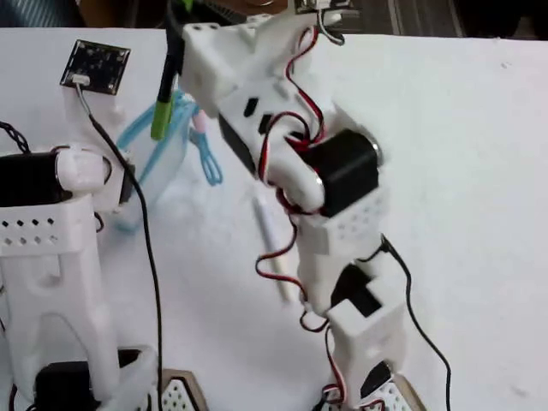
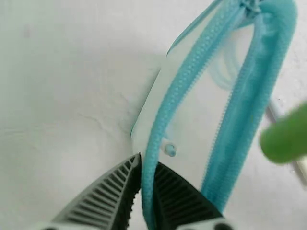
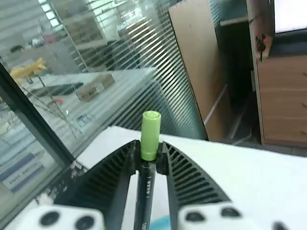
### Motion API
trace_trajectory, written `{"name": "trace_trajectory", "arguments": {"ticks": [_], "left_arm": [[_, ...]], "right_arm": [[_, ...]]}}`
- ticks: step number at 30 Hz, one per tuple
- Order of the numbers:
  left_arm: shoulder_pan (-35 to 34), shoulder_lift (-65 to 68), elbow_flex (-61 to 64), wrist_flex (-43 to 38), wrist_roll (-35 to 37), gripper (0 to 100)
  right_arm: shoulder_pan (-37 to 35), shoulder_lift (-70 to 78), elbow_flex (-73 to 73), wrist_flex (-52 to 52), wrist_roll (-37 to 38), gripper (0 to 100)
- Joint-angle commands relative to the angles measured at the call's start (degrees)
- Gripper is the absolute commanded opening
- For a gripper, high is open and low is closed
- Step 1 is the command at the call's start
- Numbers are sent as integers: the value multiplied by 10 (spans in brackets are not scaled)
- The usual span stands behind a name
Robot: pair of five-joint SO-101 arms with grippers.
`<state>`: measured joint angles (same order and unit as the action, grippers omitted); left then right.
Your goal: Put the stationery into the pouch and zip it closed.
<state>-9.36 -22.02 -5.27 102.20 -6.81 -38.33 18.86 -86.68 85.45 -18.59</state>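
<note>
One clear, blue-zippered pouch lies on the white table, its zipper edge pinched in the left gripper, while the right gripper clamps a green-capped pen, seemingly just above the pouch's mouth.

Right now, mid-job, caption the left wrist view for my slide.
Left gripper pinches the open pouch by its blue zipper edge on the table, a green-capped pen nearby.

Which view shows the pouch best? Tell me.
Left wrist view: the pouch is close up, zipper open, one edge pinched in the left gripper's jaws. The high view shows it small, partly behind an arm. The right wrist view shows perhaps a blue sliver beside the pen.
</note>
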Motion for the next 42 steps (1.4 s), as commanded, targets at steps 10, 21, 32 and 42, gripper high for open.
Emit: {"name": "trace_trajectory", "arguments": {"ticks": [10, 21, 32, 42], "left_arm": [[-1, 0, -7, 1, 3, 23], [-1, 0, -7, 1, 3, 23], [-4, 0, -7, 1, 3, 23], [-1, 0, -7, 1, 3, 23]], "right_arm": [[69, -303, 141, 162, 52, 17], [-53, -613, 872, 115, 171, 17], [-47, -619, 993, -483, 181, 17], [-18, -617, 1098, -808, 185, 17]]}}
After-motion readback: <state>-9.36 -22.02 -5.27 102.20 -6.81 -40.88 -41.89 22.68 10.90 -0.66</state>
